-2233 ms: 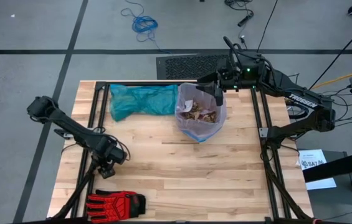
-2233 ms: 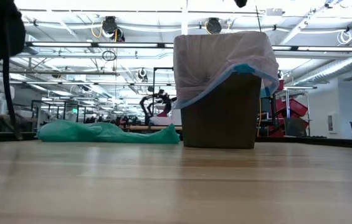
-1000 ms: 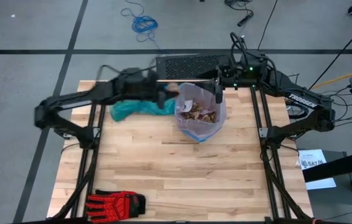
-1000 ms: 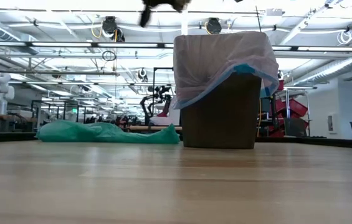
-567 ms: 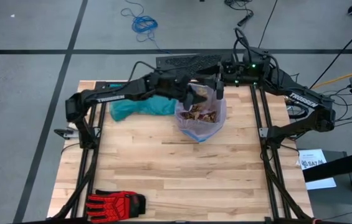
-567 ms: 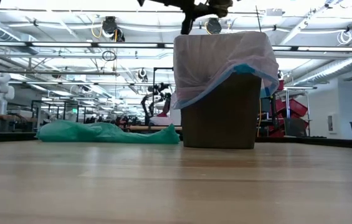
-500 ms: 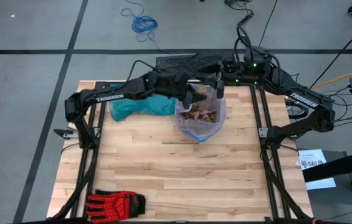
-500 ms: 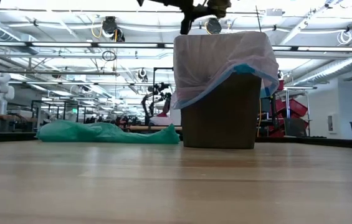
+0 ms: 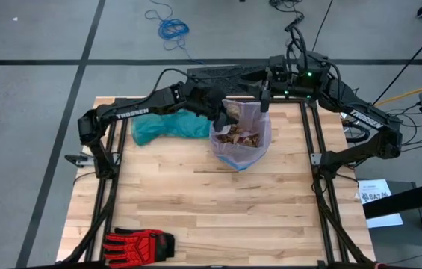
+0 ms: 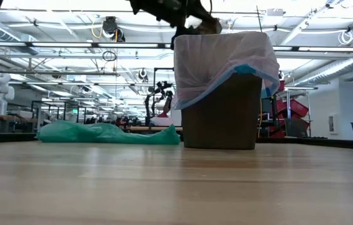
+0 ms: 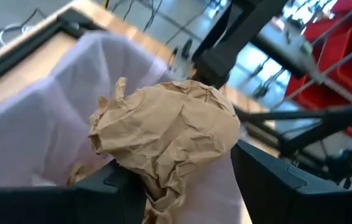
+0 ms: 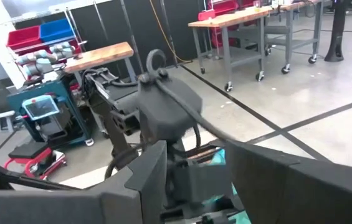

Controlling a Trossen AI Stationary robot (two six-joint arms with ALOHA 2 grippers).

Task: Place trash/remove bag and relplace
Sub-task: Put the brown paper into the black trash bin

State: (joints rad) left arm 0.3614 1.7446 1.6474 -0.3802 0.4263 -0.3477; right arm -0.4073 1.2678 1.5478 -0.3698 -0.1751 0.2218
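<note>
A brown bin (image 10: pixel 226 115) stands near the table's far edge, lined with the pale pink bag (image 9: pixel 261 143) (image 10: pixel 207 62) whose blue hem hangs over the rim. Brown paper scraps (image 9: pixel 239 137) lie inside. My left gripper (image 9: pixel 227 113) (image 10: pixel 196 22) (image 11: pixel 185 165) hovers over the bag's left rim, shut on a crumpled brown paper ball (image 11: pixel 169 124). My right gripper (image 9: pixel 264 102) (image 12: pixel 197 171) hangs open above the bag's far right rim, touching nothing. My left gripper pinches the crumpled paper ball's lower part (image 11: pixel 163 177) between its two fingers (image 11: pixel 110 186). It comes slanting down from the table's left. The ball (image 10: pixel 209 26) is lifted clear, just above the bag's open mouth (image 11: pixel 32 124).
A teal-green plastic bag (image 9: pixel 167 124) (image 10: pixel 107 132) lies crumpled on the table left of the bin. A red glove (image 9: pixel 140 243) lies at the near left corner. Black frame rails (image 9: pixel 311 149) run along both sides; bare wood (image 9: pixel 211 202) spreads before the bin.
My left arm has swung rightward along the far edge with the paper ball, from over the teal bag to the bin's left rim, then sunk toward the bag's mouth. My right gripper has drawn back a little toward the far edge. Bin and bags have stayed put.
</note>
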